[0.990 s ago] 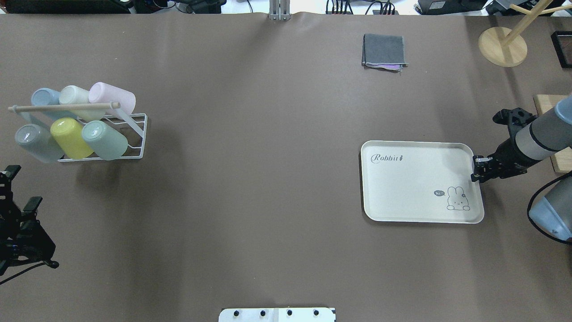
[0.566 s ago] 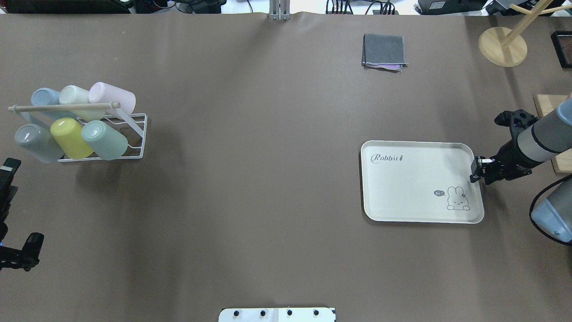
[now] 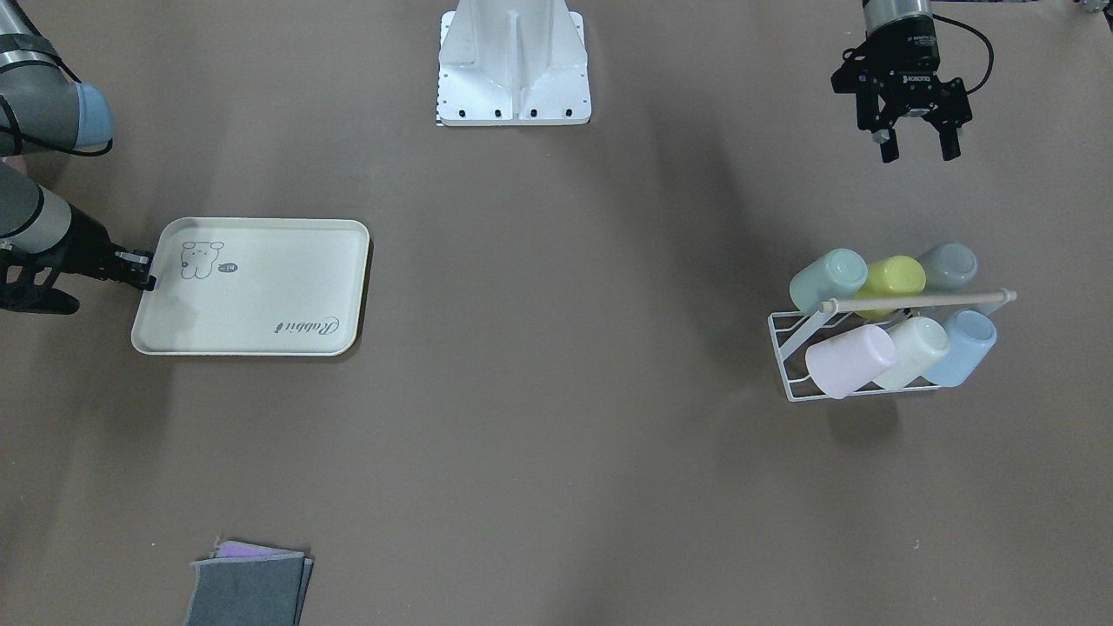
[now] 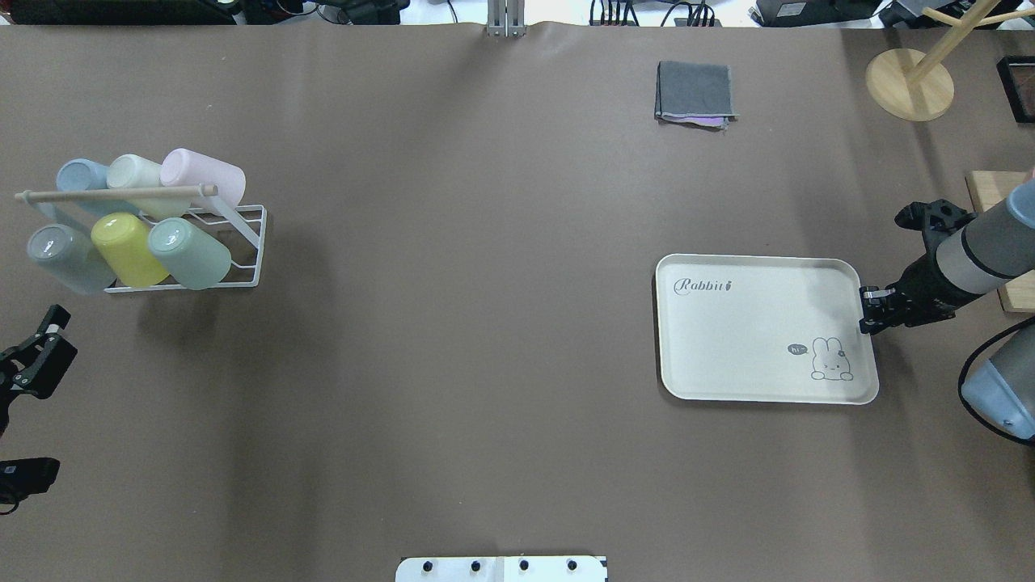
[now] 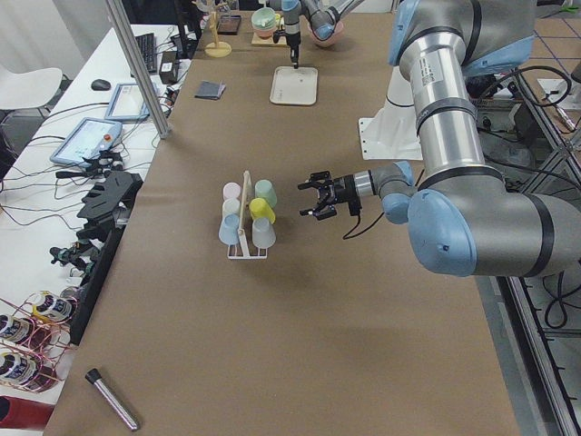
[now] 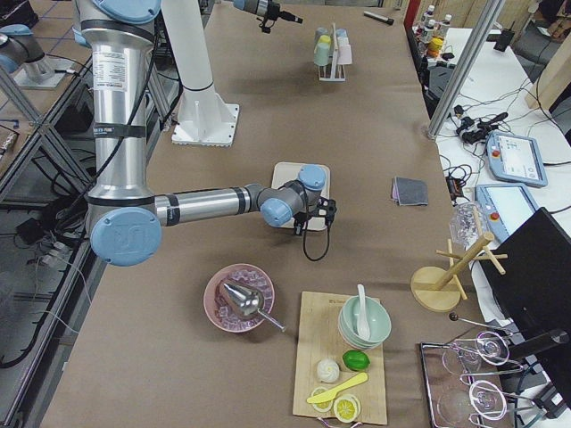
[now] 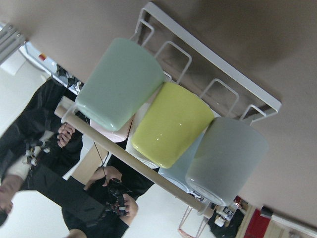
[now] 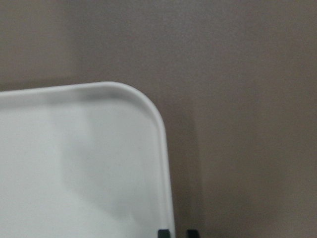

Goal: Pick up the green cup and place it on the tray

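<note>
While six cups (image 3: 913, 348) fill one rack (image 3: 983, 297), left pincer (image 3: 919, 155) gapes; right pincer (image 4: 867, 311) is closing on one tray's edge.

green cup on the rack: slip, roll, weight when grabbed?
Likely light and stiff: the green cup looks like a plain plastic tumbler. Its glossy, tapered wall could slip in the open left gripper. It lies tilted on the wire rack against the yellow cup, so pulling may nudge that one; set on its side, it would probably roll.
</note>
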